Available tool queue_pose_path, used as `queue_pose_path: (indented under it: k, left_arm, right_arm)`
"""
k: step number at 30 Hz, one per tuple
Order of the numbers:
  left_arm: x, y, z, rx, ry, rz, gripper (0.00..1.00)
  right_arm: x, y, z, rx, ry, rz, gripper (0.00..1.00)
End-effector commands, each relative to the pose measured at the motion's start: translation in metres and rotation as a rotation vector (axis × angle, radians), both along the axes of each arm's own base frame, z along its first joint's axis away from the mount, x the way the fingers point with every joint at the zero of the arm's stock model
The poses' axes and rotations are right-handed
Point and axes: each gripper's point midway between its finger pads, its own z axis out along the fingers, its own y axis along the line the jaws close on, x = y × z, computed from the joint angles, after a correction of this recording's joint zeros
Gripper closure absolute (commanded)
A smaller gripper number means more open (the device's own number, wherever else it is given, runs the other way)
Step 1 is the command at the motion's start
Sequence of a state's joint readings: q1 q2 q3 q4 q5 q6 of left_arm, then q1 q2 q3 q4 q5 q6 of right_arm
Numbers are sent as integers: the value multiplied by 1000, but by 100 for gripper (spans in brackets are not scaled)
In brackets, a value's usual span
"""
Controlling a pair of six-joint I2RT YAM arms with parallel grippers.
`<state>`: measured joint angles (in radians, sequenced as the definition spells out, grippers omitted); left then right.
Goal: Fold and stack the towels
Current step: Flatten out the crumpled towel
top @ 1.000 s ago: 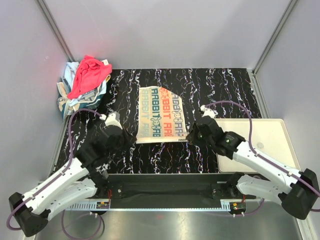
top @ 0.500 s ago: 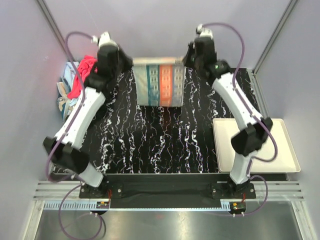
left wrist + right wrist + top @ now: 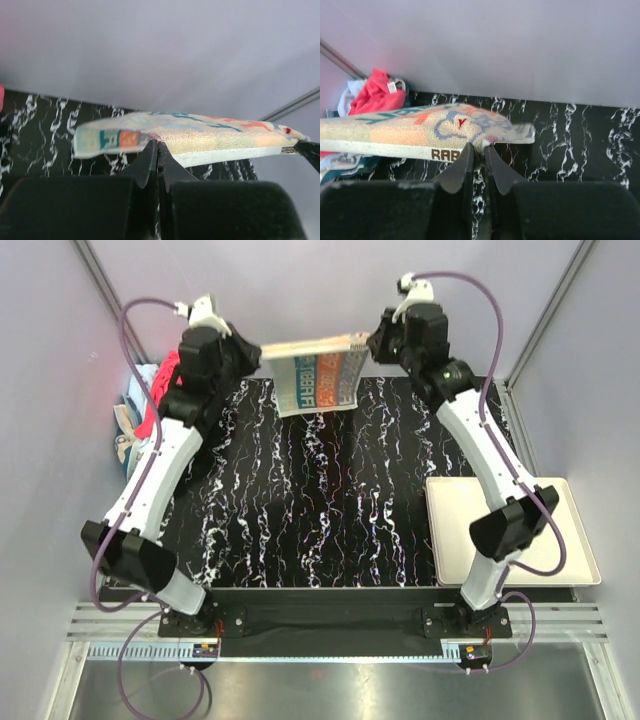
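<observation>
The cream towel with coloured block letters hangs stretched in the air over the far edge of the black marbled table. My left gripper is shut on its left top corner and my right gripper is shut on its right top corner. The left wrist view shows the towel pinched at my left gripper. The right wrist view shows it pinched at my right gripper. A pile of towels with the pink-red one on top lies at the far left; it also shows in the right wrist view.
A flat cream tray lies at the right edge of the table. Grey walls close in behind and at both sides. Both arms reach far over the table towards the back wall.
Both grippers picked the lettered towel up by its near corners, carried it from mid-table to the far edge and lifted it; now it hangs higher and shorter than half a second ago.
</observation>
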<state>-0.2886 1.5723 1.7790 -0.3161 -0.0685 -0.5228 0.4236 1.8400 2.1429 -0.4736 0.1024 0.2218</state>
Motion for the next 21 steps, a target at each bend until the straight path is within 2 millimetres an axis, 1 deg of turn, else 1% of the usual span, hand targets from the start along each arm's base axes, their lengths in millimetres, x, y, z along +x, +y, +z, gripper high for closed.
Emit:
queue_pose_path:
  k: [1, 2, 3, 4, 5, 6, 7, 8, 9, 10, 11, 12, 13, 14, 15, 16, 17, 18, 19, 20, 21]
  left_arm:
    - [-21, 10, 4, -47, -57, 11, 100]
    - [-24, 10, -24, -47, -8, 13, 100]
    - [-37, 12, -20, -79, -14, 9, 100]
    - [-43, 12, -32, -88, 14, 7, 100]
    - [-51, 10, -61, -83, 70, 0, 100]
    - [-66, 11, -63, -100, 70, -2, 100]
    - [-77, 6, -74, -99, 89, -16, 100]
    - [-88, 4, -110, -86, 160, -14, 100]
    - [-104, 5, -110, -92, 154, -21, 100]
    - [-118, -7, -121, -86, 172, -57, 100]
    - [-132, -8, -158, -59, 242, -60, 100]
    - [-143, -7, -167, -59, 256, -47, 100]
    - [-164, -16, -171, -67, 258, -86, 100]
    - [-176, -16, -180, -99, 280, -79, 100]
    - [-191, -15, -213, -88, 343, -83, 100]
    - [-211, -20, -215, -105, 347, -116, 100]
    - [-222, -20, -226, -114, 372, -120, 100]
    - [-237, -14, -260, -112, 457, -85, 100]
    - [-251, -17, -268, -118, 479, -105, 100]
    - [-260, -14, -271, -161, 489, -87, 100]
    - [-271, -9, -283, -156, 526, -79, 100]
  right_arm:
    - [-17, -4, -19, 18, 4, 20, 100]
    - [-22, -1, -26, 46, 20, 36, 100]
    - [-29, -1, -35, 57, 40, 40, 100]
    - [-43, -3, -58, 65, 94, 42, 100]
    - [-51, -4, -69, 69, 122, 42, 100]
    - [-68, -8, -94, 65, 172, 41, 100]
    - [-77, -7, -106, 85, 204, 41, 100]
    - [-88, -6, -119, 86, 233, 50, 100]
    - [-109, -6, -144, 69, 285, 58, 100]
    - [-121, -4, -155, 70, 314, 60, 100]
    - [-131, -6, -165, 64, 334, 45, 100]
    - [-142, -5, -174, 64, 357, 46, 100]
    - [-169, 3, -191, 64, 402, 76, 100]
    - [-180, 3, -200, 58, 416, 68, 100]
    - [-200, 2, -217, 43, 445, 74, 100]
    - [-214, 2, -229, 47, 487, 62, 100]
    - [-229, 7, -237, 41, 506, 81, 100]
    - [-245, 2, -256, 37, 548, 81, 100]
    - [-255, 2, -264, 67, 584, 74, 100]
    - [-268, 7, -271, 66, 609, 101, 100]
    - [-279, 3, -280, 61, 626, 100, 100]
